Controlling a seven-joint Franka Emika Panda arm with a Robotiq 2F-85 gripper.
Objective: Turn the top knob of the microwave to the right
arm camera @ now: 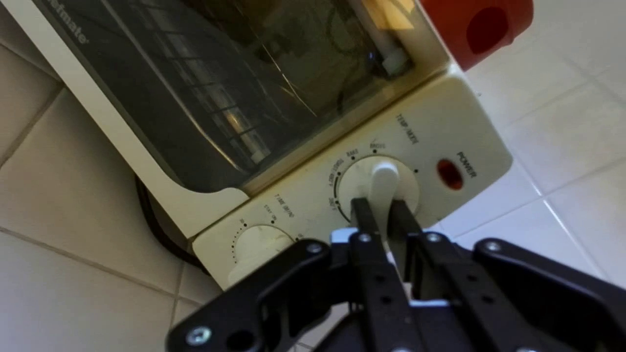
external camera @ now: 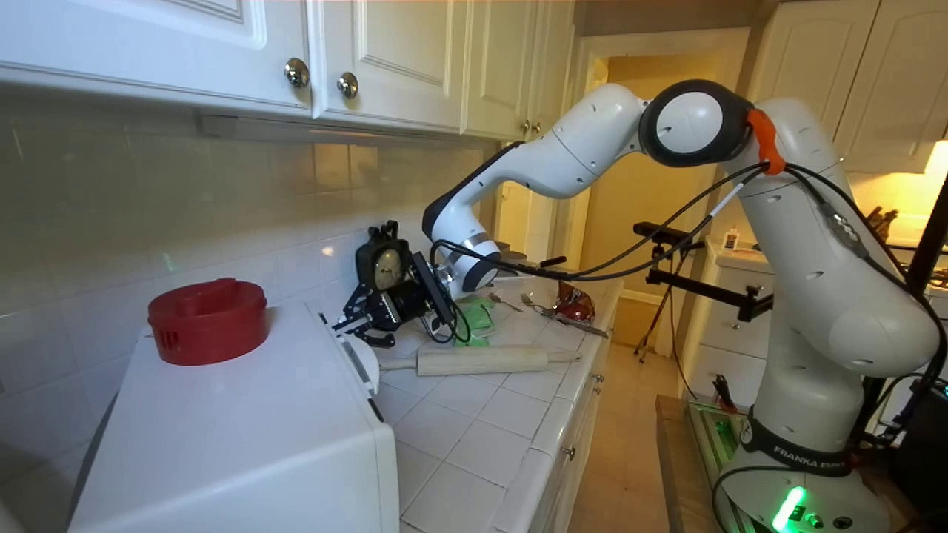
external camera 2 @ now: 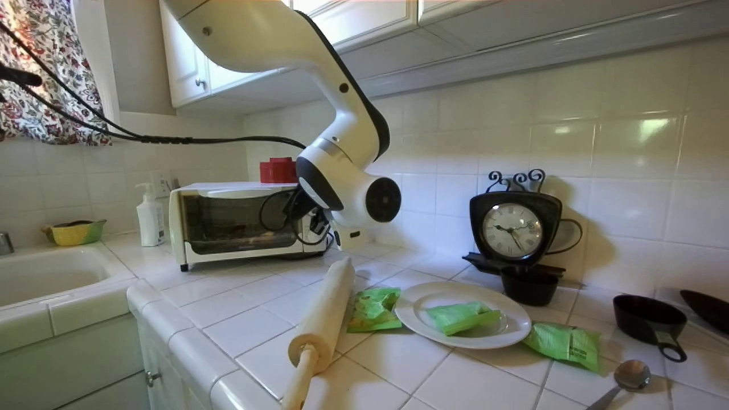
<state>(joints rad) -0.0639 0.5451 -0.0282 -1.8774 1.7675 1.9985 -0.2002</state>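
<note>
The microwave is a white boxy oven with a dark glass door, standing on the tiled counter in both exterior views point(external camera: 252, 422) point(external camera 2: 177, 222). In the wrist view its control panel point(arm camera: 455, 117) shows the round white top knob point(arm camera: 384, 181) with a raised ridge, and a lower knob point(arm camera: 259, 242). My gripper point(arm camera: 380, 204) has one black finger on each side of the top knob's ridge, closed against it. In an exterior view my gripper point(external camera: 357, 326) is at the oven's front edge, and the knobs are hidden. The arm hides the gripper's fingertips in an exterior view.
A red container point(external camera: 207, 326) sits on the oven. White wall cabinets point(external camera: 415, 66) hang above. A rolling pin point(external camera 2: 324, 313), a white plate point(external camera 2: 407, 307), green packets point(external camera 2: 376, 310) and a black clock point(external camera 2: 512, 230) are on the counter before the oven.
</note>
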